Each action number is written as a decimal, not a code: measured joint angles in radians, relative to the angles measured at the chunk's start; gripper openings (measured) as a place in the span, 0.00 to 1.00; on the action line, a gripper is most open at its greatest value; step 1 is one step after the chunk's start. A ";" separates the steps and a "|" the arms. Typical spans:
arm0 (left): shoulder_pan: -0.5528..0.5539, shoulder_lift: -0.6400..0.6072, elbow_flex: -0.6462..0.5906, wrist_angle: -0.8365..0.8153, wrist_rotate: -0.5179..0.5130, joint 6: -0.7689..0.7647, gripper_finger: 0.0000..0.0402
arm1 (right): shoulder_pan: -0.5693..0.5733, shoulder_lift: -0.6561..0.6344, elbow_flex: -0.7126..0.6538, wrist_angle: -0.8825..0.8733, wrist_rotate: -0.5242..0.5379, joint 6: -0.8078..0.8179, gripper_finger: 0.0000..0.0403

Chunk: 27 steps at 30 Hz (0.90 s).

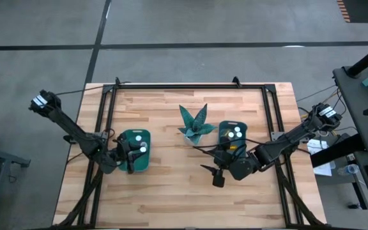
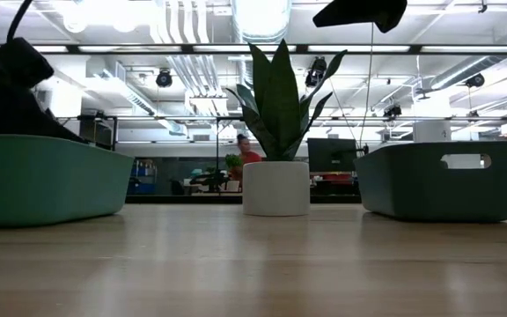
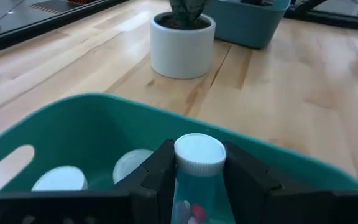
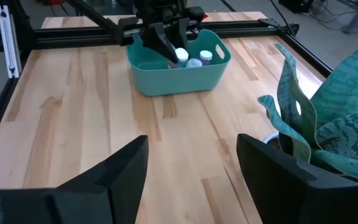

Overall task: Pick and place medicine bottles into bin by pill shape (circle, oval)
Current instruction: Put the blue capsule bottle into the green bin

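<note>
The left tool (image 3: 199, 186) is clamped on a small bottle (image 3: 197, 177) with a white cap, the bottle standing upright between the two fingers with its long axis vertical and its cap above the fingertips. The tool hangs over the left bin (image 3: 104, 134), so the bin's floor lies straight below the bottle; in the right wrist view the fingers reach down inside the bin's rim. Two more white caps (image 3: 61, 179) sit in the bin just beside the held bottle, off to one side of it, and the plant pot (image 3: 182, 43) stands well beyond the bin's far wall.

The relation that matters is vertical: bottle above bin, nothing between them. My judgement is that the coming move is a release, and the loose bottles nearby mean the held one may land against them and tip.

The right tool (image 4: 191, 162) stands part open with nothing between its fingers, well above bare counter (image 1: 171, 191) near the right bin (image 1: 232, 131), which holds a few bottles (image 1: 235, 134). It is well apart from the left bin, so the left arm is the nearer one by far.
</note>
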 joint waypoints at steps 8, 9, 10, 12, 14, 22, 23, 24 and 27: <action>0.000 0.069 -0.017 0.033 -0.028 -0.004 0.23 | 0.000 0.000 0.000 0.001 0.000 0.000 0.60; 0.000 0.077 -0.016 0.036 -0.029 -0.006 0.23 | 0.000 0.000 0.000 0.001 0.000 0.000 0.59; 0.000 0.085 -0.015 0.038 -0.028 -0.007 0.24 | 0.000 0.000 0.000 0.001 0.000 0.000 0.59; 0.000 0.099 -0.015 0.050 -0.033 -0.006 0.25 | 0.000 0.000 0.000 0.001 0.000 0.000 0.59; 0.000 0.105 -0.015 0.063 -0.034 -0.004 0.28 | 0.000 0.000 0.000 0.001 0.000 0.000 0.59; 0.001 0.097 -0.016 0.059 -0.034 -0.001 0.37 | 0.000 0.000 0.000 0.001 -0.001 0.000 0.61; 0.001 0.097 -0.016 0.059 -0.034 0.000 0.38 | 0.000 0.000 0.000 0.001 -0.001 0.000 0.60; 0.001 0.097 -0.014 0.057 -0.034 0.000 0.38 | 0.000 0.000 0.000 0.001 -0.001 0.000 0.60; 0.001 0.097 -0.004 0.055 -0.033 0.005 0.38 | 0.000 0.000 0.000 0.001 -0.001 0.000 0.60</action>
